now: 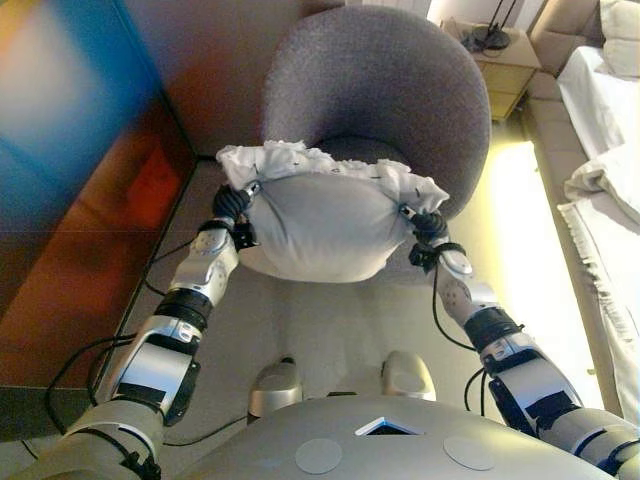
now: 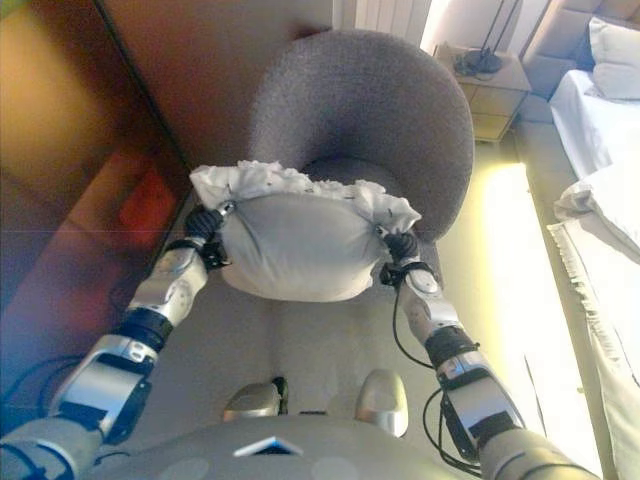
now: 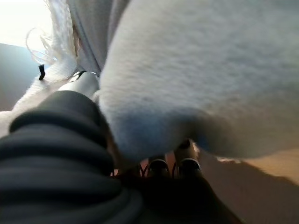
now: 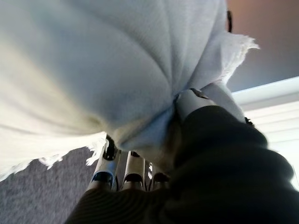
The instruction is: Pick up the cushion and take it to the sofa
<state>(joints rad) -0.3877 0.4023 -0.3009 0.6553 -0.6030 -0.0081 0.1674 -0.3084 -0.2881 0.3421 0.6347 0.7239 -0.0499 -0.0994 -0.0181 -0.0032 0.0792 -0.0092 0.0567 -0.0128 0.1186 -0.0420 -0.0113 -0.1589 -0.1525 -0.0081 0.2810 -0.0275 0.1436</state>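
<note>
Because the cushion (image 1: 318,228) is big and soft, the robot holds it from both ends so it does not flop or slip. On the left side, the left hand (image 1: 232,205) pinches one corner, with its thumb (image 3: 83,83) on top and its fingers (image 3: 188,163) curled under the cloth. In the middle, the white cushion with its frilly edge hangs up in the air, just in front of the round grey chair (image 1: 375,85) and above the floor. On the right side, the right hand (image 1: 428,228) squeezes the other corner the same way, and the cloth bunches up where it grips. Over on the far right is a white bed (image 1: 612,170). I think the cushion is picked up now, so carrying it to the sofa comes next.
</note>
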